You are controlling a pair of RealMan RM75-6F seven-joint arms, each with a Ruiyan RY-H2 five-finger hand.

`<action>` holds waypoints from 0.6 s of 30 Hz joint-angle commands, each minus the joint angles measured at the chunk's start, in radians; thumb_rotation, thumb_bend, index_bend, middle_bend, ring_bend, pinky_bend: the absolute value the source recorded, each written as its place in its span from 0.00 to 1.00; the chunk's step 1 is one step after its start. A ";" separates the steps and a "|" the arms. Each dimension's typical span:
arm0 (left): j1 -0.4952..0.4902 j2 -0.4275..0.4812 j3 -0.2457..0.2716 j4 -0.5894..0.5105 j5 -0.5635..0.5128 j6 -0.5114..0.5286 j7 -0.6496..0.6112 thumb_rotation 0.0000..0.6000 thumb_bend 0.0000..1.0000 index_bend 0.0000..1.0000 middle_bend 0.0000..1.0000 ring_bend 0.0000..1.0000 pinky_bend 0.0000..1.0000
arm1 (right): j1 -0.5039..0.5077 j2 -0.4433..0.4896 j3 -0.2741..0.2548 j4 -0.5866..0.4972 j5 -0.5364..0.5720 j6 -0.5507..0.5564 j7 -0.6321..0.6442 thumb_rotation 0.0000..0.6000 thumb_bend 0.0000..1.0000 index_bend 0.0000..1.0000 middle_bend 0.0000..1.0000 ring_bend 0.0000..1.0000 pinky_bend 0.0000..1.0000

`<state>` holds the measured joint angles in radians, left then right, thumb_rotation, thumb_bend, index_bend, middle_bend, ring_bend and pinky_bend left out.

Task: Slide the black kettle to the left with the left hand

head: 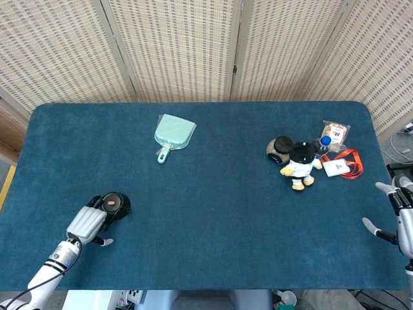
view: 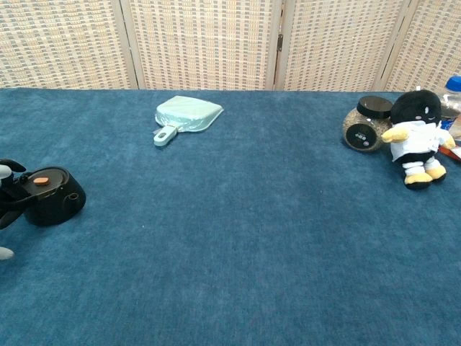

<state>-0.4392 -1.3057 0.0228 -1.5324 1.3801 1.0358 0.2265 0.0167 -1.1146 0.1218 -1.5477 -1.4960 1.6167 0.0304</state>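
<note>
Kettle (head: 114,205), black with a small orange button on its lid, sits upright on the blue table (head: 213,213) near the front left corner. Left hand (head: 87,224) is at the kettle's near-left side, dark fingers (view: 9,201) against the body; whether they actually grip it or merely touch it cannot be told from either view. Thumb sticks out toward the table's front edge.

Right hand (head: 400,216) hangs off the table's right edge, well apart from the kettle, fingers spread and nothing in them.

Pale green dustpan (head: 173,134) lies flat toward the back, left of centre, handle pointing toward the front. At the far right, a black-lidded jar (head: 279,148) stands upright, touching or just beside a black-and-white plush toy (head: 299,164). Behind the toy stands a blue-capped bottle (head: 324,143), with a snack packet (head: 335,132) and a badge on a red lanyard (head: 341,166) nearby. Woven folding screen (head: 193,45) stands behind the table.
</note>
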 commanded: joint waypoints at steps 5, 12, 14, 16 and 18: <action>-0.002 -0.017 -0.032 0.001 -0.025 0.011 -0.037 0.57 0.10 0.79 0.87 0.70 0.05 | 0.001 -0.003 0.002 0.007 0.004 -0.003 0.004 1.00 0.11 0.25 0.30 0.23 0.27; -0.003 -0.053 -0.070 0.027 -0.036 0.032 -0.128 0.43 0.10 0.86 0.95 0.76 0.05 | 0.003 -0.008 0.006 0.015 0.013 -0.010 0.010 1.00 0.11 0.25 0.30 0.23 0.27; -0.004 -0.061 -0.085 0.031 -0.048 0.036 -0.147 0.40 0.10 0.88 0.97 0.79 0.05 | 0.005 -0.009 0.008 0.019 0.017 -0.013 0.012 1.00 0.11 0.25 0.30 0.23 0.27; -0.005 -0.066 -0.100 0.030 -0.067 0.036 -0.165 0.36 0.10 0.90 0.99 0.81 0.05 | 0.007 -0.010 0.010 0.022 0.019 -0.017 0.014 1.00 0.11 0.25 0.30 0.23 0.27; -0.006 -0.067 -0.113 0.024 -0.084 0.037 -0.178 0.29 0.10 0.92 1.00 0.82 0.05 | 0.009 -0.011 0.011 0.025 0.020 -0.020 0.015 1.00 0.11 0.25 0.30 0.23 0.27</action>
<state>-0.4441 -1.3699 -0.0818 -1.5058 1.3054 1.0716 0.0573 0.0255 -1.1256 0.1322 -1.5232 -1.4760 1.5970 0.0454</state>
